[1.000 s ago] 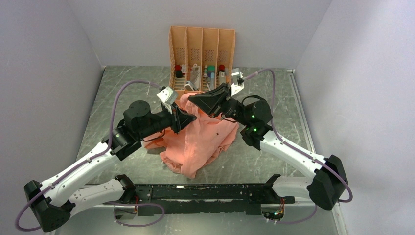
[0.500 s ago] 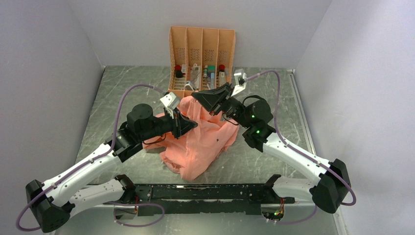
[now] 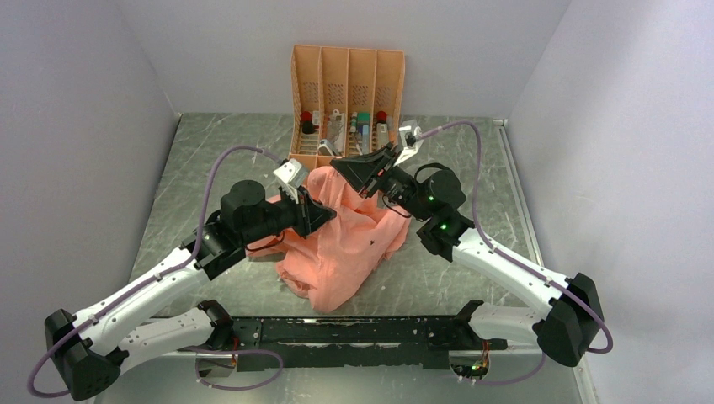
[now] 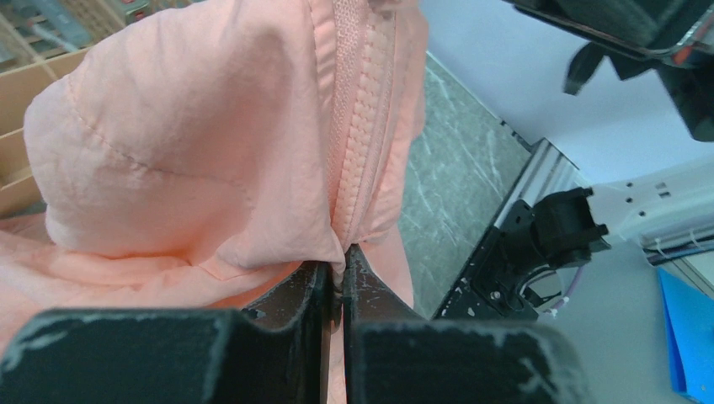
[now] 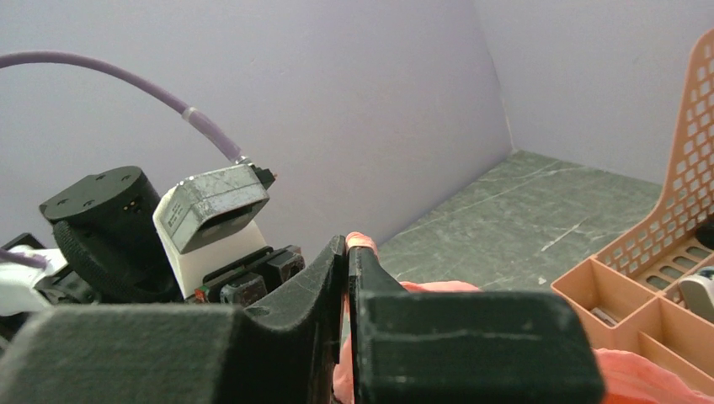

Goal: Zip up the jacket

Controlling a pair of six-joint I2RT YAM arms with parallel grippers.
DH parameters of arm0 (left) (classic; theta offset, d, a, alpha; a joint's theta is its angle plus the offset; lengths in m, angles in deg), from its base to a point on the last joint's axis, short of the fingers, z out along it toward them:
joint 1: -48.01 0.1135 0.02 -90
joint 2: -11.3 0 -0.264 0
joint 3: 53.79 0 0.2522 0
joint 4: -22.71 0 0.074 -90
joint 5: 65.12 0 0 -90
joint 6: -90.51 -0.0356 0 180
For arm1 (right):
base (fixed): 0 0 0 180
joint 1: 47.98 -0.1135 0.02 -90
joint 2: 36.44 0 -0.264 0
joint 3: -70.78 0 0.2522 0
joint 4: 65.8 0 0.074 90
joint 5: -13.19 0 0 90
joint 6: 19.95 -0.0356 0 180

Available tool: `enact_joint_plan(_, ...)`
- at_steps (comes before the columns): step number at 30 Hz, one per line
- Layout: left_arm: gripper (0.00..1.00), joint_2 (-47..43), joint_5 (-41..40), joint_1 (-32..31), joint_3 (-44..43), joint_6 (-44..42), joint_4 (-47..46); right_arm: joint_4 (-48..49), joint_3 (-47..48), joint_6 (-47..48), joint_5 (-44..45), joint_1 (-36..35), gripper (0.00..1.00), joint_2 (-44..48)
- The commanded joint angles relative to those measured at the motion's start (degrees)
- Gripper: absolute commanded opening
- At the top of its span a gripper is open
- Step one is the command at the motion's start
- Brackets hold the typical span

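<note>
Pinching with its two black fingers pressed together, the left gripper holds a fold of the jacket right at the lower end of the zipper. The right gripper is also clenched, and a small bit of pink fabric sticks out between its tips. In the top view it holds the upper part of the garment high above the table, close in front of the rack.

There are two arms, one jacket, one zipper line and one rack with four slots. The jacket lies in the middle of the table between both grippers. Part of it is lifted and the rest is crumpled, reaching toward the near edge.

Sleeves and collar cannot be told apart in the folds. Where the slider sits I cannot tell. The right wrist view shows only that small bit of cloth and a little more below the fingers. The small things in the rack are too small to name.

The fabric is thin, soft and salmon-pink, with stitched seams. The zipper teeth are pink too, small and regular, and they run between two raised fabric edges. The rack is orange with perforated walls and stands upright at the far side. The table surface is dark grey-green with pale veins, like marble.
</note>
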Motion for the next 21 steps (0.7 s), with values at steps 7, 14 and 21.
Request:
enact_joint_plan(7,0.08,5.47,-11.97,-0.19,-8.1,0.37,9.99,-2.58,0.98,-0.29,5.96,0.43,0.48,2.64)
enact_joint_plan(14,0.08,9.79,-19.05,0.78,-14.9,0.9,11.03,-11.79,-1.5,-0.04,16.54,0.46,0.63,9.53)
enact_joint_plan(21,0.08,16.07,-17.29,4.64,-27.39,-3.4,11.3,-19.19,-3.65,-1.02,21.57,0.53,0.64,16.26)
